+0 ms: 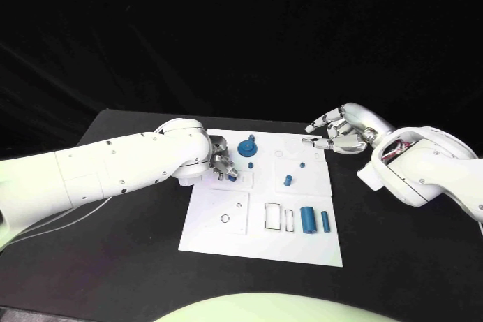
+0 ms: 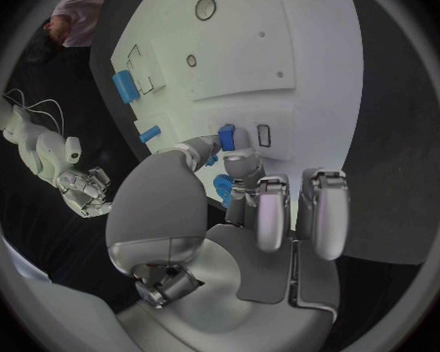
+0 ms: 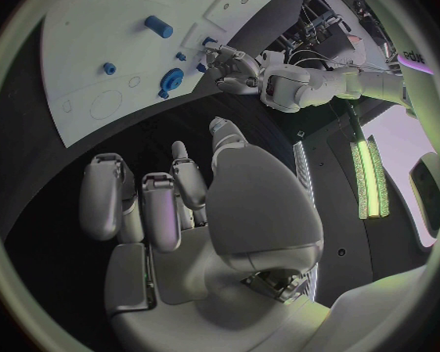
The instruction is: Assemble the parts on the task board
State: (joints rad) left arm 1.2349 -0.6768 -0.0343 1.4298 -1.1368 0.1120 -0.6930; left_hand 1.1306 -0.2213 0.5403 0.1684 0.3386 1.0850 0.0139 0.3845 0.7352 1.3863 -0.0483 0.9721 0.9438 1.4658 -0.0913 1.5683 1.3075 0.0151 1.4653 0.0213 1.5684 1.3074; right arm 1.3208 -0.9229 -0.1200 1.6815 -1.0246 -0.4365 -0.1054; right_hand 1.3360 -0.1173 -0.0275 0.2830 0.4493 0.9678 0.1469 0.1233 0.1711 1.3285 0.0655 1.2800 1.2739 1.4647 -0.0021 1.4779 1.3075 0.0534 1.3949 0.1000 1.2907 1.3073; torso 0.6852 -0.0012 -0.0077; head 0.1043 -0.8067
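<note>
Black table (image 1: 121, 252) | left hand (image 1: 223, 165) pinches blue part (image 2: 226, 138), plain from left wrist | right hand (image 1: 340, 130) curled, empty

A flat, matte black table (image 1: 111, 266) is lying under everything, reaching out past the left hand's fingers (image 1: 227, 167) and the right hand's fingers (image 1: 322, 132). Thin white cables (image 1: 63, 217) are trailing across its dark surface. They are lying well apart from the left hand's fingers, far back along that arm, toward the table's edge.
</note>
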